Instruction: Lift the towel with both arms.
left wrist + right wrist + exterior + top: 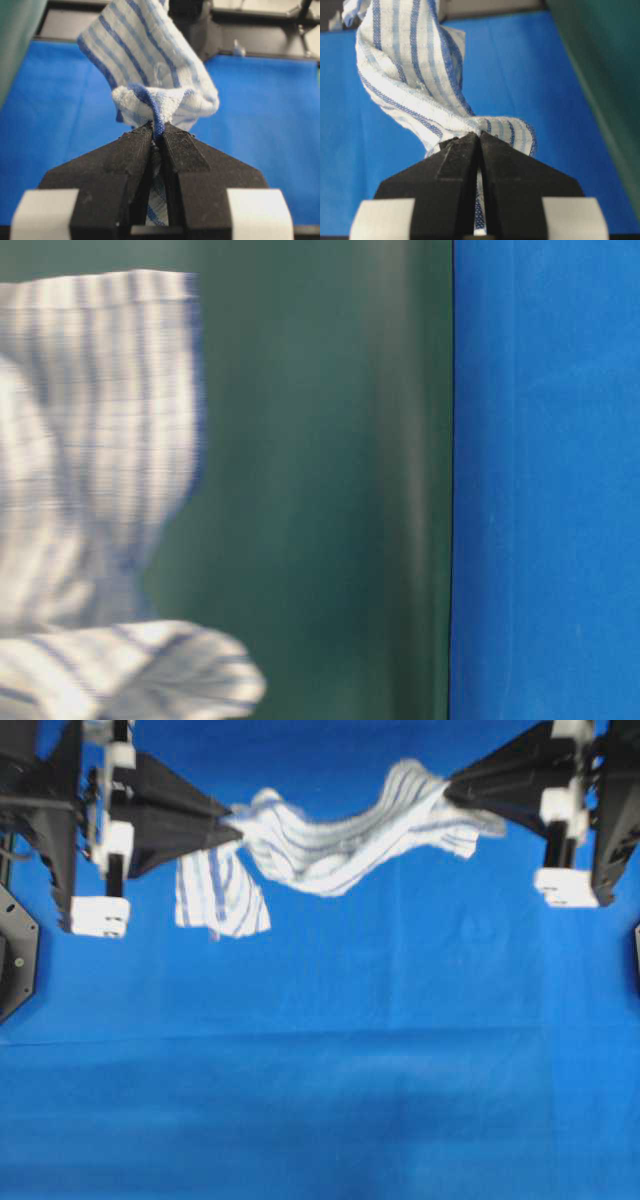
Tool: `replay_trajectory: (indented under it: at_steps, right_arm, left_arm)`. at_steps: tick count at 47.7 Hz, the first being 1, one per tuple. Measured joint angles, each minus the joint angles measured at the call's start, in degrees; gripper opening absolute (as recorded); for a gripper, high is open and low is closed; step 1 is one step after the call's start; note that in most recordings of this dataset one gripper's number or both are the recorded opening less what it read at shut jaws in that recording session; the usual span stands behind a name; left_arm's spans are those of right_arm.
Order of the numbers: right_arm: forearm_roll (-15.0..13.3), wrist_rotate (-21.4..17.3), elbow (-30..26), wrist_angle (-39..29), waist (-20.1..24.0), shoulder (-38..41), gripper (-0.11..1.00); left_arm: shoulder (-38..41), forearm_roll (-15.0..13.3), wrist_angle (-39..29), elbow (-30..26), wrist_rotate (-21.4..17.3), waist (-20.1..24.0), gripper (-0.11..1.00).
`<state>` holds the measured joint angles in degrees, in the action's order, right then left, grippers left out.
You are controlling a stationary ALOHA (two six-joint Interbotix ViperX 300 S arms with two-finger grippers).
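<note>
Towel (340, 845) slung between both clamped grippers

The thin white cloth with blue-grey stripes (95, 440) is smeared with blur in the table-level view and cut off by the left and bottom edges. Overhead, both black arms run past the top edge. Cloth pinched between the black wedge-shaped fingers (180, 150) is visible in both wrist views.

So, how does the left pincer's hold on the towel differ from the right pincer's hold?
The left pincer grips the towel with a loose flap hanging below it; the right pincer grips it with only a short tail sticking out behind. In the overhead view the left grip sits lower in the picture than the right. Both are shut on the cloth.
</note>
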<state>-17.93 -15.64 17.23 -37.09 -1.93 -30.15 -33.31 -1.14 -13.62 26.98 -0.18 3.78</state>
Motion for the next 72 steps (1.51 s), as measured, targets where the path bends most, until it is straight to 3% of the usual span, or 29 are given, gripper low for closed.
replay_trajectory:
  at_steps: [11,32,36,44,48,51,61,72]
  right_arm:
    - [0.0,1.1,-5.2,-2.3,0.0,0.0,0.01]
    - [0.0,3.2,-6.1,-3.3,0.2,-0.3,0.02]
    - [0.0,3.7,-6.0,-3.3,0.2,-0.4,0.09]
    - [0.0,4.0,-6.1,-3.3,0.2,-0.4,0.62]
    - [-0.1,4.0,-6.0,-3.3,0.2,-0.4,0.68]
    - [-0.2,4.0,-6.1,-3.3,0.2,-0.4,0.64]
    - [-0.4,4.0,-5.0,-3.3,0.2,-0.5,0.65]
    - [-0.9,3.7,2.3,1.9,0.2,-0.5,0.65]
  left_arm:
    - [-0.4,0.0,-3.0,-5.8,-2.3,0.0,0.03]
    - [0.5,0.0,-3.4,-6.3,-2.5,0.1,0.04]
    - [0.5,0.0,-3.3,-6.2,-2.5,0.0,0.21]
    - [0.4,0.0,-3.4,-6.0,-2.1,0.0,0.75]
    - [0.4,0.0,-3.3,-5.4,-2.1,0.0,0.91]
    - [0.2,0.0,-3.4,-4.8,-2.1,0.0,0.93]
    - [-0.8,0.0,-3.0,-2.5,-2.6,0.0,0.93]
    - [-0.8,0.0,2.4,5.2,-4.5,0.4,0.93]
